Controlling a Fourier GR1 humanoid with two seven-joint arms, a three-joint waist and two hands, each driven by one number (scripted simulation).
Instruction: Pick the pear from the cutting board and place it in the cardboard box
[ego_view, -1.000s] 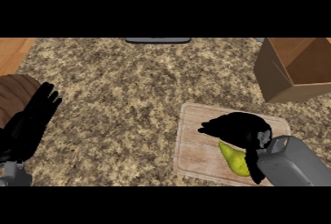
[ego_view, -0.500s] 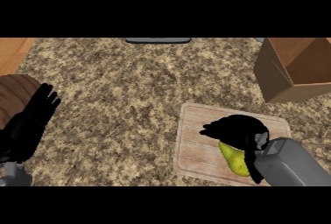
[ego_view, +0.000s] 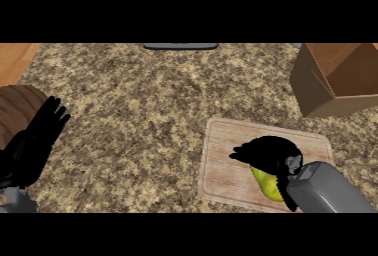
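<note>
Right hand (ego_view: 267, 152) over pear (ego_view: 267, 184) on cutting board (ego_view: 225, 165), fingers curled, grip unclear; close fully before lifting toward box (ego_view: 325, 95).

Grey boxy right forearm (ego_view: 328, 190), black hands, left hand (ego_view: 33, 145) slender-fingered.

Right hand (ego_view: 267, 155): enters from lower right on a grey forearm, palm down, fingers curled over but not yet closed on what lies beneath. Left hand (ego_view: 35, 142): at the view's left edge, fingers straight and pointing up, spread slightly, holding nothing. Its forearm runs off the lower left corner.
</note>
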